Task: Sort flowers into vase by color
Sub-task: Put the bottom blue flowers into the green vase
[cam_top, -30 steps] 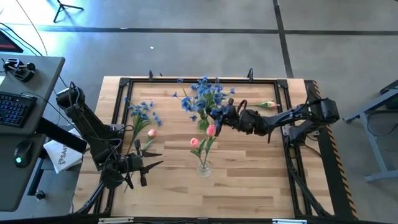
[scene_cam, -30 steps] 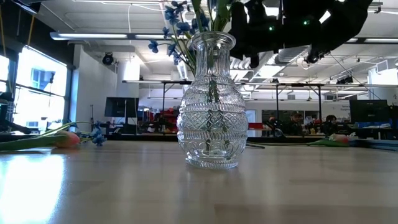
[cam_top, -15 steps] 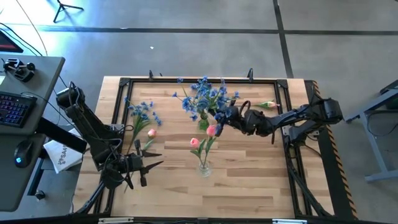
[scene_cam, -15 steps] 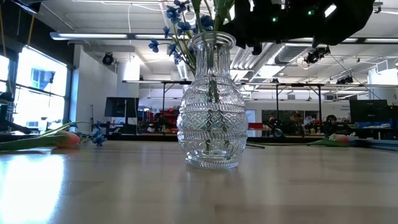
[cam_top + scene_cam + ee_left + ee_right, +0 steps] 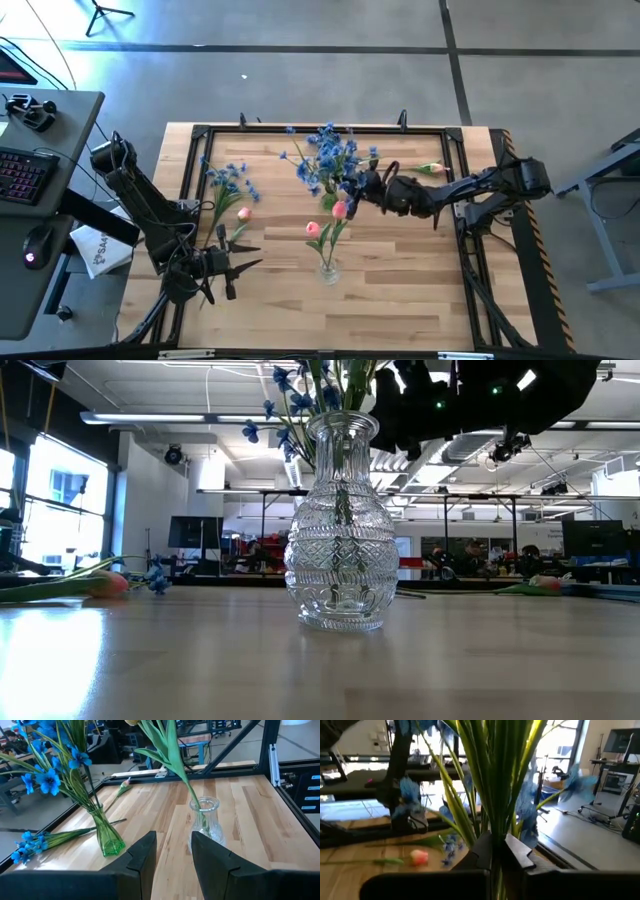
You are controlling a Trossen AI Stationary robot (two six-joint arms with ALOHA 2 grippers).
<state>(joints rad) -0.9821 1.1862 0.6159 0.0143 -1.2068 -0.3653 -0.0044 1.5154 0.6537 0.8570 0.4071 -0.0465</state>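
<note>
The blue spray [image 5: 328, 155] shifts slightly; right gripper [image 5: 356, 184] fingers clench its stems; left gripper [image 5: 243, 257] hovers, fingers parted.

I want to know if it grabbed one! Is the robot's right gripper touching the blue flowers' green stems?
Touching. The right wrist view shows the right gripper with fingers pinched shut around the green stems of the blue flowers.

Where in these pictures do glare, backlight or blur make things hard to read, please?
High view: a pale sheen lies on the table. Low view: the right arm above the clear vase is a backlit silhouette, and the wood in front reflects window light. Right wrist view: the blue flowers are soft and a window glares; the stems sit at the fingers.
</note>
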